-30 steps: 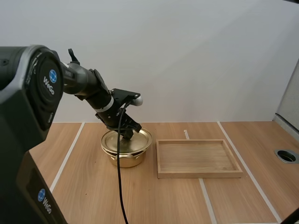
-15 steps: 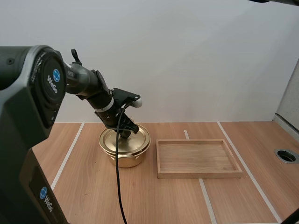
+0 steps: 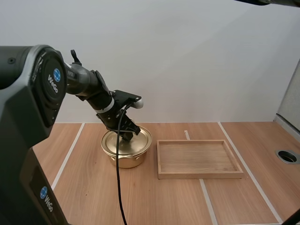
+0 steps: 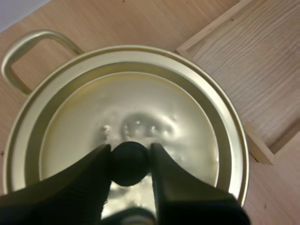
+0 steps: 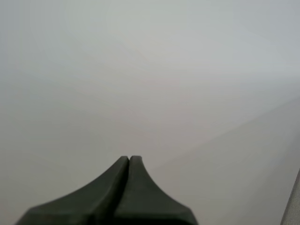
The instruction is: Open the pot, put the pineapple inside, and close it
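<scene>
Lid [image 4: 140, 108] seated flat on the brass-coloured pot [image 3: 125, 158], which stands on the table [image 3: 159, 201] just beside the wooden tray [image 3: 200, 175], on our left arm's side of it. We have our left gripper [image 4: 131, 150] down over the lid's centre, its two black fingers [image 4: 84, 187] opening to let go of the round black knob [image 4: 130, 164]. We judge this hold was meant for setting the lid down, the knob being the only purchase on that smooth dome. One loop handle [image 4: 26, 47] of the pot points away from the tray. Our right gripper [image 5: 129, 161] is well off the work, fingers pressed together on nothing, facing a blank pale wall; likely parked so as not to crowd the pot. Writing: "WeGo" beside a blue roundel, twice on the near arm housing [image 3: 28, 93]. Lid-placing step just done; pot closed.
</scene>
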`<action>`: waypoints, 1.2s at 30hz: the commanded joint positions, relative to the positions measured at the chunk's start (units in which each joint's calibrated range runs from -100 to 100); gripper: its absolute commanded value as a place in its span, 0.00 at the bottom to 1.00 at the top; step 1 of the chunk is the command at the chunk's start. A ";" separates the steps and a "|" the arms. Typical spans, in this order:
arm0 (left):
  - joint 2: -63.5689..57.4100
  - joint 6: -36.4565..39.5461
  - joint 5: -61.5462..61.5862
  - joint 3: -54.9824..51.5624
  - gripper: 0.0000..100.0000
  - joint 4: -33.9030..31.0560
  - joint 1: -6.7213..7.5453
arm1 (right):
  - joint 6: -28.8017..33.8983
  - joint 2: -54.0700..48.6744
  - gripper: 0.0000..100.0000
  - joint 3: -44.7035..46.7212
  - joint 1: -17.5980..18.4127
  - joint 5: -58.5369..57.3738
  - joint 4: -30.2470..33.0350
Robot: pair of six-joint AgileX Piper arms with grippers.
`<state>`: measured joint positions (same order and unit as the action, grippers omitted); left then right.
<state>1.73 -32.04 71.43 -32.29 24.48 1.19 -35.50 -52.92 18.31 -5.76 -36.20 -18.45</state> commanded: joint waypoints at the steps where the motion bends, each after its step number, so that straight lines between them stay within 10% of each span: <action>1: 0.09 -0.90 3.21 0.31 1.00 1.51 0.10 | 0.15 -0.71 0.00 -0.23 -0.21 -0.99 0.00; 25: -31.36 13.84 -12.34 47.35 1.00 3.89 0.02 | 1.62 -0.71 0.09 -0.23 -0.21 -8.72 4.16; 36: -54.48 21.65 -38.57 30.56 1.00 2.29 0.02 | 3.27 -3.19 0.09 -0.07 -0.21 -7.40 -1.96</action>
<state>-49.06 -11.42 43.47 4.12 27.51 1.19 -32.52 -54.33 18.31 -5.76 -45.72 -19.11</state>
